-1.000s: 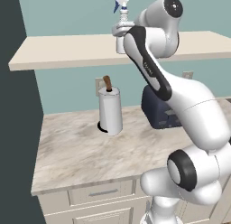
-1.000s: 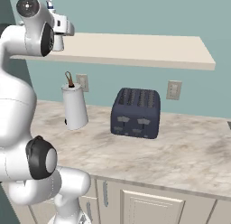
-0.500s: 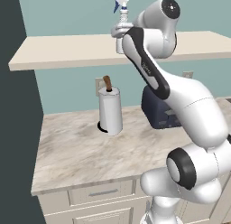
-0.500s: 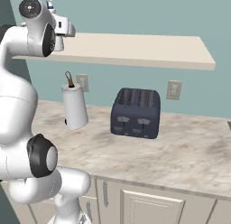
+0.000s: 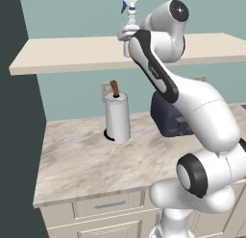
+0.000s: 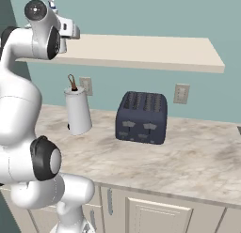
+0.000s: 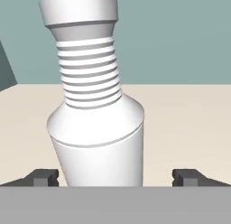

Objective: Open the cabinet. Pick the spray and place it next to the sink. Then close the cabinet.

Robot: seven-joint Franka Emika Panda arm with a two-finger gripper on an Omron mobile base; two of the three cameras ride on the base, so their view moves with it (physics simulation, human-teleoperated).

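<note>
One long beige shelf ran above the marble desk, and the white arm reached up to it. On the desk stood a dark toaster, half hidden by the arm in the left base view, and a paper-towel roll. The spray stood on the shelf, its trigger head cut off in the hand view. The pincer stood wide open, a tip on each side of the bottle, neither touching it.

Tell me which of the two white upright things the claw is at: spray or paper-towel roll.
The spray, up on the shelf, between the open claw tips. Its ribbed neck marks it; the wider paper-towel roll stands on the counter below.
</note>
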